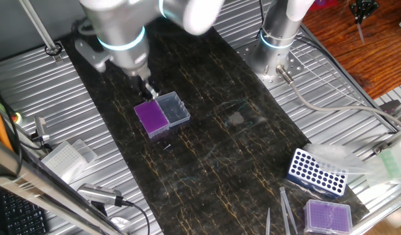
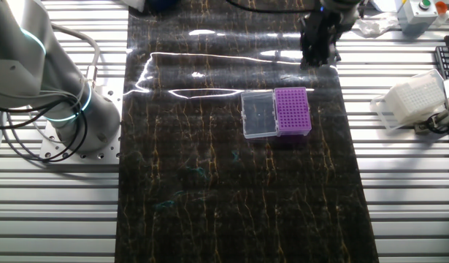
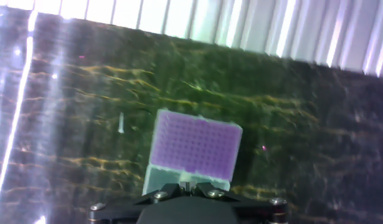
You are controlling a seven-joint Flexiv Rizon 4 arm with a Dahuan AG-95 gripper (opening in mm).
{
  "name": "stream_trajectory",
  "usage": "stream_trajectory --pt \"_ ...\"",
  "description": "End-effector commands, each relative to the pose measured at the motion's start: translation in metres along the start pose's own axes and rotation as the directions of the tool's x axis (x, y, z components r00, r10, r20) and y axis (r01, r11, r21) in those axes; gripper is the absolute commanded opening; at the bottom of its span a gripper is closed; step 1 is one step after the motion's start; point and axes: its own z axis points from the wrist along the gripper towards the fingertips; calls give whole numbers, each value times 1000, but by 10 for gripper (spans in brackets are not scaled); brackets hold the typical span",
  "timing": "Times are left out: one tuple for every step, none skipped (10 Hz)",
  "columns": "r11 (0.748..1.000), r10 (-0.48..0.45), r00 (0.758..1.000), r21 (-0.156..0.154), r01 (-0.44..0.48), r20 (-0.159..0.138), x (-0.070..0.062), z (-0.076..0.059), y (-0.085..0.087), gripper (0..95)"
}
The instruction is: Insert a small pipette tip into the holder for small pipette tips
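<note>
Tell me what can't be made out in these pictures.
- Gripper jaws: blurred, tiny in both fixed views; cut off by the bottom edge in the hand view.
- Small pipette tip: held or not, fingers too small, blurred.
- Holder holes: hand view blurred, filled ones unreadable.
- Clear lid: mostly behind the gripper in the hand view.

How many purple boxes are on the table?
2. One, the holder with a clear lid, sits mid-mat below the gripper. The other is closed, at the near right corner beside the blue rack.

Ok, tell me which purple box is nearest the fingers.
The purple box with the clear lid joined alongside, mid-mat just below the fingers. The other purple box, closed, sits far off beside the blue rack.
</note>
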Motion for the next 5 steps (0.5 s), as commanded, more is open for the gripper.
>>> stream_trajectory --pt "992 123 992 -18 -122 14 -3 -1 2 0" --pt "989 147 989 -18 -147 7 -3 0 3 0" --pt "986 165 986 -18 -166 -6 -4 0 3 0" --pt "983 182 983 -16 -182 -32 -4 0 3 0" --pt "978 209 977 -6 -209 -45 -4 0 3 0"
